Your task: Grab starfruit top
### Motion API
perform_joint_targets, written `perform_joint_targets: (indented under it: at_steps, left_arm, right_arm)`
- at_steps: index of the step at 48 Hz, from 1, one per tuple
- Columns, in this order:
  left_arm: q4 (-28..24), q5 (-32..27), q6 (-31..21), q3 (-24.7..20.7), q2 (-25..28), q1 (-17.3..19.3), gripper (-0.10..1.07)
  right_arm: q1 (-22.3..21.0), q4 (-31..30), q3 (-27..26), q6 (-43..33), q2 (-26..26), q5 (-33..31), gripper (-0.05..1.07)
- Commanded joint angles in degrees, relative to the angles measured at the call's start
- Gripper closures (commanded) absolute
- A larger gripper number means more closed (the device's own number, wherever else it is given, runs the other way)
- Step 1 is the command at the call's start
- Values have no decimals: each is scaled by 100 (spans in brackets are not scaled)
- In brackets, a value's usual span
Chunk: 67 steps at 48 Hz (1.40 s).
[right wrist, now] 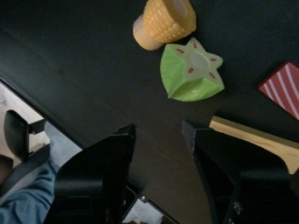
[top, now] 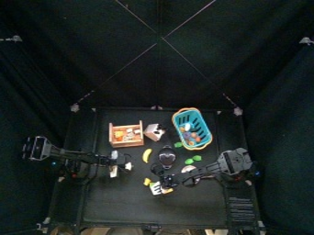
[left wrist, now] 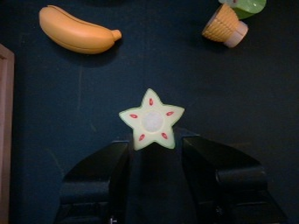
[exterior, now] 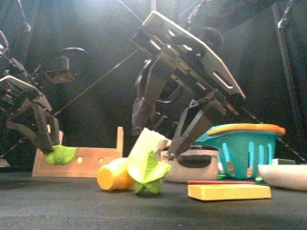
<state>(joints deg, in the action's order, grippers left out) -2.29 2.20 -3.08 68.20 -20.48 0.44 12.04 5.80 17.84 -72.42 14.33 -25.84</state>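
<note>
The starfruit (right wrist: 193, 70), a chunky yellow-green ridged piece with a star-shaped end, stands on the black table (right wrist: 82, 61) beside an orange piece (right wrist: 163, 22). My right gripper (right wrist: 158, 131) is open and empty, a short way from it. From the front, the starfruit (exterior: 146, 163) stands just below that gripper (exterior: 159, 135). Another chunky starfruit piece (left wrist: 152, 118) with red seeds lies at the tips of my left gripper (left wrist: 156, 147), whose jaws stand apart. I cannot tell whether they touch that piece.
A teal basket (top: 193, 127) holding toys stands at the back right, and a wooden crate (top: 127, 134) at the back left. A yellow banana (left wrist: 79, 29), a red striped piece (right wrist: 284, 87) and a yellow block (exterior: 228, 190) lie nearby.
</note>
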Motion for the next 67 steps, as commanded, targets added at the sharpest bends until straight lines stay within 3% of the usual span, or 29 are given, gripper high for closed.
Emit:
perform_joint_targets:
  at_steps: [1, 9, 17, 25, 30, 46, 67]
  left_arm:
    - [53, 105, 0, -53, -26, -9, 22]
    - [105, 105, 0, -35, -18, -9, 22]
    - [149, 105, -9, -35, -26, -9, 22]
    - [158, 105, -9, -35, -18, -9, 22]
    - [167, 105, -9, -35, -26, -9, 22]
    - [176, 105, -9, -35, -18, -9, 22]
    - [176, 105, -9, -35, -18, -9, 22]
  right_arm:
    - [-53, -35, -272, -9, -105, -255, 19]
    - [-44, -185, -422, -264, -79, -606, 19]
    - [0, -1292, -510, -1362, -114, -1310, 18]
    - [185, -2250, -571, -2399, -9, -1169, 18]
    - [272, -2522, -554, -2795, 26, -1099, 17]
    - [519, -2584, -510, -3480, 97, -1072, 6]
    - [483, -2593, -615, -3507, 483, -1125, 5]
